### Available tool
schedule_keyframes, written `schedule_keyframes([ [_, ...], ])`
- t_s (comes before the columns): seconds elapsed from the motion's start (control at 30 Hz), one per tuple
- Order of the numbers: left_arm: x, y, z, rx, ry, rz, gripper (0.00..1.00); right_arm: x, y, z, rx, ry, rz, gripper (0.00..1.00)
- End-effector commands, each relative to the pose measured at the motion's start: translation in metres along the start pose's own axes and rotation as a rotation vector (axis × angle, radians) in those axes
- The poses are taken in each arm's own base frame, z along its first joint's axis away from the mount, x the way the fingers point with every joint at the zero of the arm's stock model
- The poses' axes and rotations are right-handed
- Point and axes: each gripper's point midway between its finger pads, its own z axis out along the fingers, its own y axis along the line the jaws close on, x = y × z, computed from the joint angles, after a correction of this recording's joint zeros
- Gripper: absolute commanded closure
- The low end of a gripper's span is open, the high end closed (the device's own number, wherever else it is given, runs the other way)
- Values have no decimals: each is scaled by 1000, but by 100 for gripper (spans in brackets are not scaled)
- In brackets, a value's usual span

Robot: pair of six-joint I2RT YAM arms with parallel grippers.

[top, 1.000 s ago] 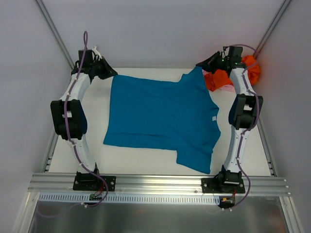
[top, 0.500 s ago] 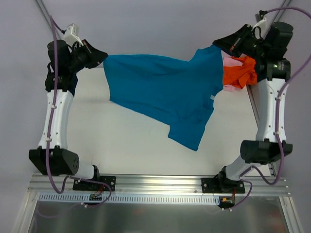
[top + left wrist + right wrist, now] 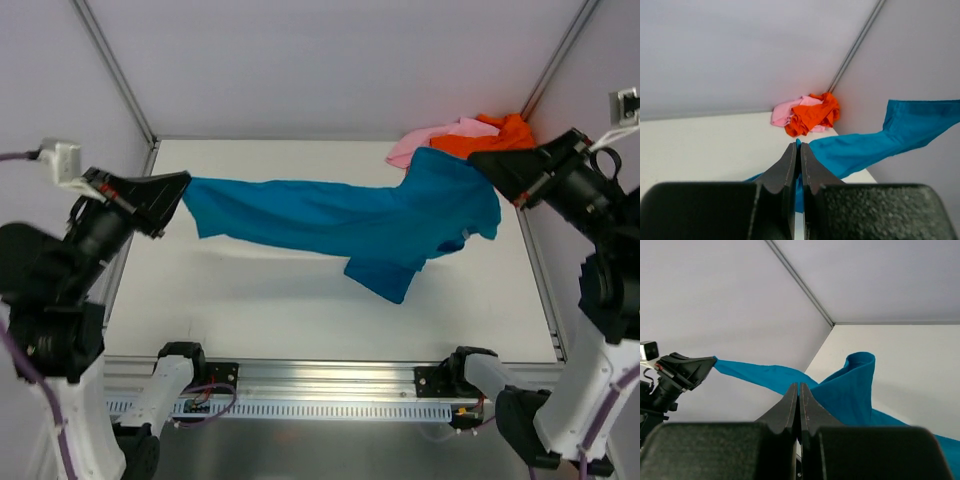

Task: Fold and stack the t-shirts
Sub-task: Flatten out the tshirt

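The left hand (image 3: 182, 190) and right hand (image 3: 477, 160) each pinch the blue shirt (image 3: 330, 222) tight above the tabletop (image 3: 250, 305). The orange shirt (image 3: 502, 130) seems to lie on the pink shirt (image 3: 428, 141)

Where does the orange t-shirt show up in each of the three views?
Top external: orange t-shirt bunched in the far right corner, beside the pink t-shirt.
Left wrist: orange t-shirt at centre frame, against the pink one.
Right wrist: not in it.
Shared landmark: the teal t-shirt, stretched across every view.
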Motion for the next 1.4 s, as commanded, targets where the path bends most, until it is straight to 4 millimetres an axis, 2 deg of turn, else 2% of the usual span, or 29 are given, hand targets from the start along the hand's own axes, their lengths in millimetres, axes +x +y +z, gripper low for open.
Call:
schedule_keyframes([
  [0.0,-14,-27,-42,-14,-35,32,100,10,45,-41,-51,-48,-33,100],
  [0.13,-19,-43,-67,-23,-40,51,100,14,76,-68,-75,-85,-63,100],
  [0.27,-20,-49,-73,-15,-52,39,100,1,88,-70,-103,-140,-77,100],
  [0.43,-9,-28,-48,-38,-3,11,100,-19,59,-43,-54,-153,-77,100],
  [0.5,-12,-21,-36,-38,-10,15,100,-25,34,-23,-4,-129,-51,100],
  [0.57,-8,-3,-17,-71,14,-1,100,-31,14,-9,38,-120,-57,100],
  [0.63,-15,7,3,-73,4,5,100,-40,-8,8,86,-117,-57,100],
  [0.7,-23,11,20,-52,-17,16,100,-55,-17,14,116,-152,-70,100],
  [0.73,-24,19,38,-47,10,20,100,-60,-26,24,119,-149,-55,100],
  [0.77,-41,5,38,-3,-17,50,100,-67,-23,27,101,-162,-39,100],
  [0.8,-42,15,55,-20,13,25,100,-71,-22,28,93,-173,-35,100],
  [0.83,-68,-6,49,31,-45,79,100,-75,-19,29,78,-182,-44,100],
  [0.87,-74,-1,58,22,-55,86,100,-81,-15,29,72,-202,-58,100],
  [0.9,-81,-2,57,12,-76,92,100,-84,-14,28,74,-216,-63,100],
  [0.93,-95,-13,53,40,-119,132,100,-86,-10,27,59,-223,-72,100],
  [0.97,-100,-17,52,56,-136,145,100,-89,-6,26,48,-234,-77,100],
  [1.07,-105,-26,48,80,-148,147,100,-94,8,19,17,-256,-89,100],
  [1.13,-112,-43,38,127,-169,144,100,-97,27,9,-21,-282,-98,100],
  [1.2,-116,-51,29,142,-189,170,100,-100,46,-3,-53,-312,-124,100],
  [1.23,-109,-40,34,107,-167,173,100,-99,50,-6,-58,-316,-123,100],
  [1.27,-94,-27,35,60,-114,150,100,-96,45,-4,-49,-301,-114,100],
  [1.3,-93,-29,32,60,-105,145,100,-91,36,-1,-31,-277,-93,100],
  [1.33,-89,-43,27,122,-86,131,100,-83,35,1,-45,-234,-69,100],
  [1.37,-102,-64,15,189,-141,122,100,-81,40,-1,-57,-225,-66,100],
])
